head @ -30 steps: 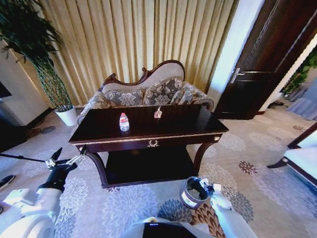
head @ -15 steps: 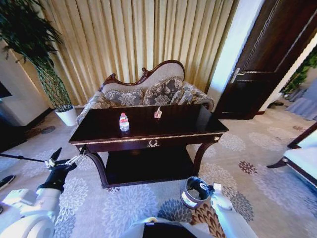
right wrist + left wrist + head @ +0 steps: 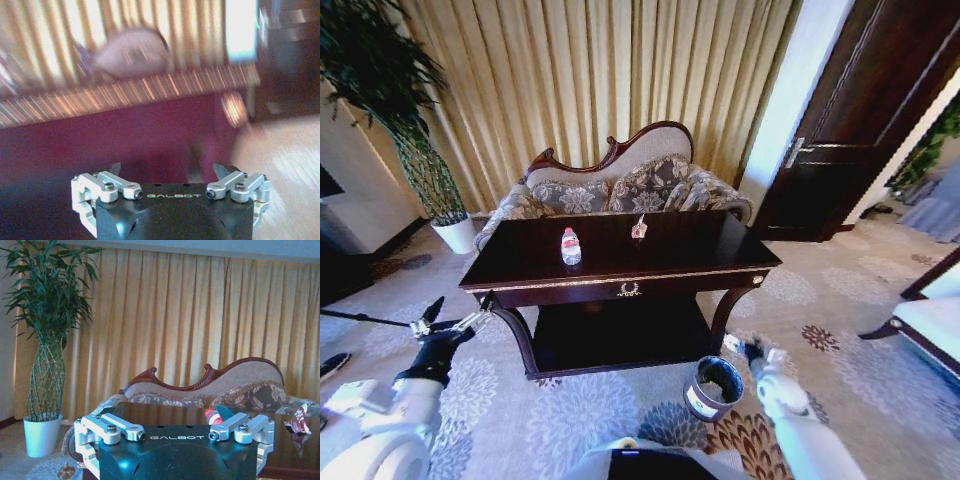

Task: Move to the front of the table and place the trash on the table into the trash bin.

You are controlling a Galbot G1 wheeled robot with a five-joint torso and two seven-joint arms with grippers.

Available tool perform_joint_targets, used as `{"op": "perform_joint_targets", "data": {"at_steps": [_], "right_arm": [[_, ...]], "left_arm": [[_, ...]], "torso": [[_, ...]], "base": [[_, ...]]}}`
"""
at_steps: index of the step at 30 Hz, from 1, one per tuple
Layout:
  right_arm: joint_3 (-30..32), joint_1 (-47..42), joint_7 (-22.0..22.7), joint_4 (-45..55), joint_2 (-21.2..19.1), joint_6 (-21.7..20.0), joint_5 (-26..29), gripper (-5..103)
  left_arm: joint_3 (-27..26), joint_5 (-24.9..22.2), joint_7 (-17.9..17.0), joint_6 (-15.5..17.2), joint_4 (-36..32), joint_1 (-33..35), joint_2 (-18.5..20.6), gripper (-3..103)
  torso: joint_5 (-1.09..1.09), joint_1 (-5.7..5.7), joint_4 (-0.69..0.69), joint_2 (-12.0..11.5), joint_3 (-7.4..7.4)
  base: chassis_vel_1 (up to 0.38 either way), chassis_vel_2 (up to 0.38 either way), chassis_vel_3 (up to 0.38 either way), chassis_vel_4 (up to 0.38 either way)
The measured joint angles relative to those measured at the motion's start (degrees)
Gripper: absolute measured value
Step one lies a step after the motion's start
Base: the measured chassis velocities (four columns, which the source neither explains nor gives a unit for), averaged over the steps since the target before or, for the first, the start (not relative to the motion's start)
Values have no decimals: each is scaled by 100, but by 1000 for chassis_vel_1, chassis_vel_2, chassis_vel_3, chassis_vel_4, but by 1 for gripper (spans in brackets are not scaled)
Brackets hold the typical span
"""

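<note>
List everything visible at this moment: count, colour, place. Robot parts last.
table: 1, dark brown, gold trim, centre.
bottle: 1, clear, red label, on table, left of centre.
wrapper: 1, reddish, on table, far edge.
trash bin: 1, dark brownish, white label, on carpet by the table's front right leg.
sofa: 1, floral, behind table.
plant: 1, green, white pot, left.
door: 1, dark, right.
left hand: open, low left.
right hand: open, beside bin.

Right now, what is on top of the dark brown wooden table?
On the glossy dark brown table stand a small clear plastic bottle with red label and a small reddish wrapper. No white paper is discernible.
</note>
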Motion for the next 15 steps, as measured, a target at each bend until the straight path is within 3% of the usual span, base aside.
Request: {"op": "perform_joint_targets", "data": {"at_steps": [4,11,15], "right_arm": [[50,-148,9,1552,12,-285,-54,100],[-128,-67,36,2504,-5,-627,-225,100],[-210,-16,38,2509,-4,-698,-280,100]], "left_arm": [[-22,0,-3,2,0,8,7,100],[-62,-12,-3,2,0,25,7,100],[-95,-48,-1,2,0,20,21,100]], "torso": [[0,0,0,0,0],[1,0,0,0,0],[1,0,0,0,0]], "base": [[0,0,0,0],[0,0,0,0],[0,0,0,0]]}}
